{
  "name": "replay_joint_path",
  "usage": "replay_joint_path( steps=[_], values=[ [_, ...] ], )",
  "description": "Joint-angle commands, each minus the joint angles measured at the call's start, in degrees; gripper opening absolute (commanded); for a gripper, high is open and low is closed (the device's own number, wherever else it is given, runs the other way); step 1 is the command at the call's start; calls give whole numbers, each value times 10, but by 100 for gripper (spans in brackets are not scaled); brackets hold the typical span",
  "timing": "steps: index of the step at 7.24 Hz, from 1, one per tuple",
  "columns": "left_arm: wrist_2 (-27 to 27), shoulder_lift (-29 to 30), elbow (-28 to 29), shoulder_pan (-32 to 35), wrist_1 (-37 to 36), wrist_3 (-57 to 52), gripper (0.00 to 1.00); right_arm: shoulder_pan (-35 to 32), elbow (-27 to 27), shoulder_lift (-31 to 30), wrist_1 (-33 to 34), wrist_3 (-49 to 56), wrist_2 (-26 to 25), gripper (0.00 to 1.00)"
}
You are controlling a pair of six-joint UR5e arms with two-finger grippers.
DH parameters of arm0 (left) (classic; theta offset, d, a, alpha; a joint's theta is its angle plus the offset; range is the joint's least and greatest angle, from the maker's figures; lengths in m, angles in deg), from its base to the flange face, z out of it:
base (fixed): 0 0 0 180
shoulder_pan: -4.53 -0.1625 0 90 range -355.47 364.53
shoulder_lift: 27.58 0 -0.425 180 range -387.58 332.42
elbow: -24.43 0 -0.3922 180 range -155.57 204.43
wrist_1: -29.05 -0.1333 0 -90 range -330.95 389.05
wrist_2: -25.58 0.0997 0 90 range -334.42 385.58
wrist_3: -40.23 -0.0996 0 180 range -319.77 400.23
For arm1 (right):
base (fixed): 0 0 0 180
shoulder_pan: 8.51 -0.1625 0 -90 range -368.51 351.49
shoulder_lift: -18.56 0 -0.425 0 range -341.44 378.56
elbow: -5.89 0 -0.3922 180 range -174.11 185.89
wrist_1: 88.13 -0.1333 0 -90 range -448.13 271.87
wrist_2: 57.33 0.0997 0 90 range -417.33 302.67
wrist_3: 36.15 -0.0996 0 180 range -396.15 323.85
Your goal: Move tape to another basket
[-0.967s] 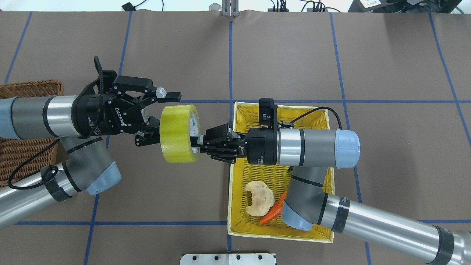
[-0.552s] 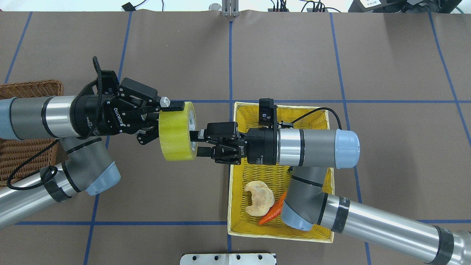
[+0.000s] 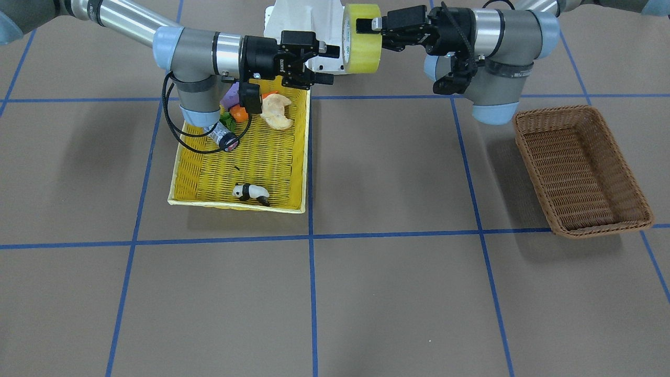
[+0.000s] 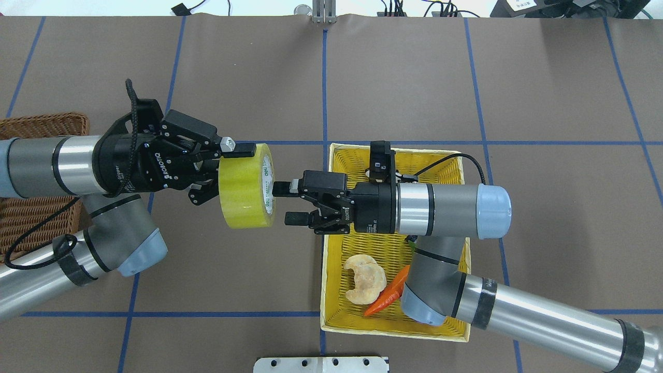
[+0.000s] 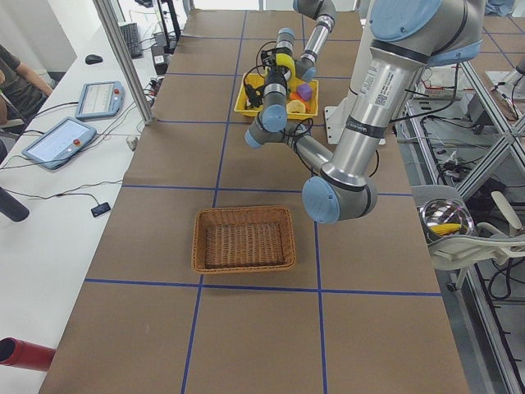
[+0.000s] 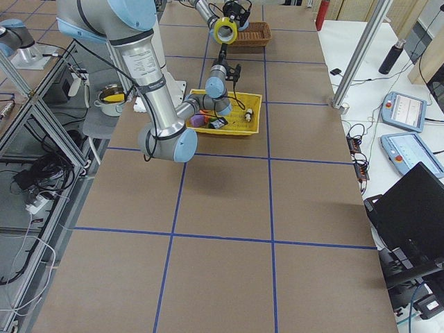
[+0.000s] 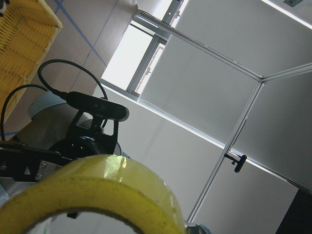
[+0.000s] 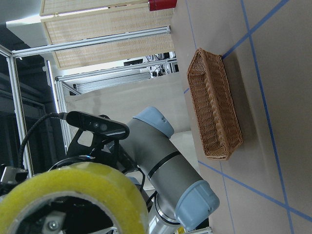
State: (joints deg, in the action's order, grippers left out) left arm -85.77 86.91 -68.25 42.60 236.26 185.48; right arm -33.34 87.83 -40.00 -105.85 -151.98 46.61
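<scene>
While my left pincer point(image 4: 228, 173) is clenching the tape point(image 4: 248, 186) in midair and my right pincer point(image 4: 286, 203) is gaping just clear, I am favouring a slow, level swing to the brown basket point(image 3: 534, 162).

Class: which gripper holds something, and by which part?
The left gripper holds the tape by its wall, one finger on the outer surface. Right gripper holds nothing.
</scene>
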Motion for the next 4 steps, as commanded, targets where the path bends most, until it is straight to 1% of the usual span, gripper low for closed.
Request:
replay_joint_path(
  steps=[1, 2, 3, 4],
  values=[
    [10, -38, -3, 42, 0, -14, 0, -27, 0, -31, -3, 31, 6, 100],
    [10, -59, -7, 75, -7, -49, 0, -35, -8, -37, 12, 111, 10, 100],
    [-2, -90, -2, 97, -9, -129, 0, -49, -9, -49, 62, 185, 16, 100],
    [-26, -119, -6, 103, -22, -208, 0, -76, -3, -61, 108, 262, 62, 100]
  ],
)
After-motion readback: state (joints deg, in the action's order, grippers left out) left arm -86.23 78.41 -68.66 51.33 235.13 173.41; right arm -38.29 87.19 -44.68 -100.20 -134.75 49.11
